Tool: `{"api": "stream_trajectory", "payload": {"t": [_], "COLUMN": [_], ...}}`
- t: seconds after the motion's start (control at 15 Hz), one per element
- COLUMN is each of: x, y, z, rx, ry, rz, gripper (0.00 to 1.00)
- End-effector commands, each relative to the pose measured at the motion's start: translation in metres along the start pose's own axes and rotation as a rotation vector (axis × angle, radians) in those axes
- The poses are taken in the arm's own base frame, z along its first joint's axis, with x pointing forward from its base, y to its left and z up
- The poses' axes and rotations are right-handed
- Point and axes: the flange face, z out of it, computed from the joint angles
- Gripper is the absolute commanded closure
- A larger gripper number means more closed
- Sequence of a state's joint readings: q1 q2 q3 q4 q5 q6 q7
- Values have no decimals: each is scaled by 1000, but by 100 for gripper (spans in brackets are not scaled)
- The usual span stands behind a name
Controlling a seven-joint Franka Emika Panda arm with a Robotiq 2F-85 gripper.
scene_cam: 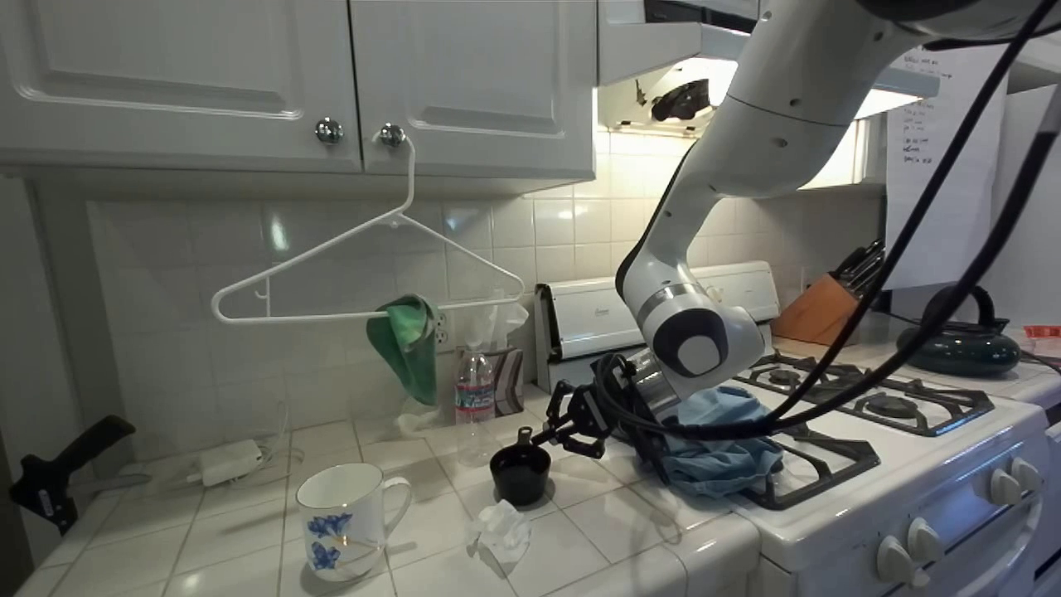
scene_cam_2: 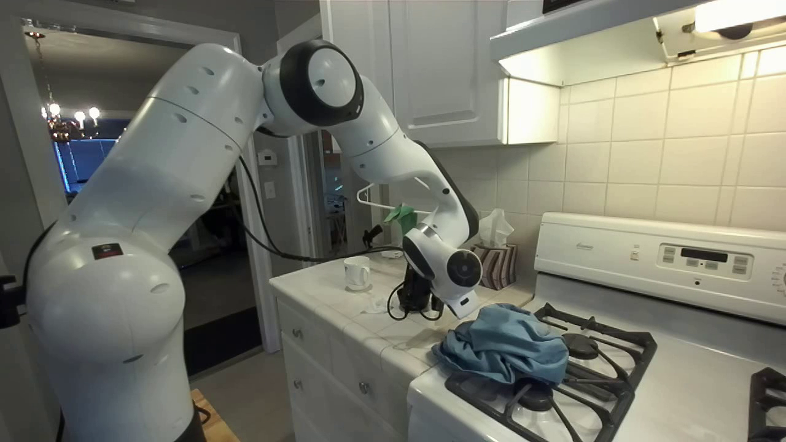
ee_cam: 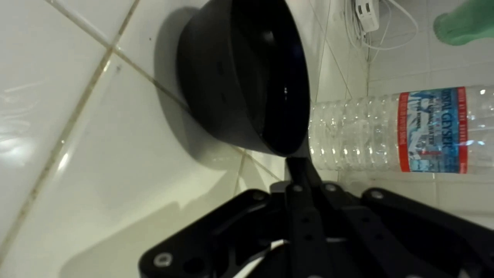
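A small black cup (scene_cam: 520,477) with a short handle sits on the white tiled worktop (scene_cam: 435,543), and the fingers (ee_cam: 299,193), pressed together, have their tips at its rim near the handle; whether they pinch the edge cannot be told. In an exterior view, a crumpled tissue (scene_cam: 503,531) lies in front of the cup, a flowered mug (scene_cam: 341,521) stands nearby, and a clear bottle (scene_cam: 475,400) rises behind.
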State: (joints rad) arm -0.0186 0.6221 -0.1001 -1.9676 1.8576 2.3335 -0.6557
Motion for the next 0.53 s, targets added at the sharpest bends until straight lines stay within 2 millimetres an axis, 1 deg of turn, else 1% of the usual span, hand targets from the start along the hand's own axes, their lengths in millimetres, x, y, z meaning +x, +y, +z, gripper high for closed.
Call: {"api": "stream_trajectory", "payload": {"t": [0.0, 0.2, 0.47], "x": [2, 4, 11], "y": [-6, -5, 2], "z": [-1, -1, -4], "rx": [17, 19, -2], "ry": [-21, -19, 8], "rz": [13, 15, 18], "gripper": [100, 100, 100]}}
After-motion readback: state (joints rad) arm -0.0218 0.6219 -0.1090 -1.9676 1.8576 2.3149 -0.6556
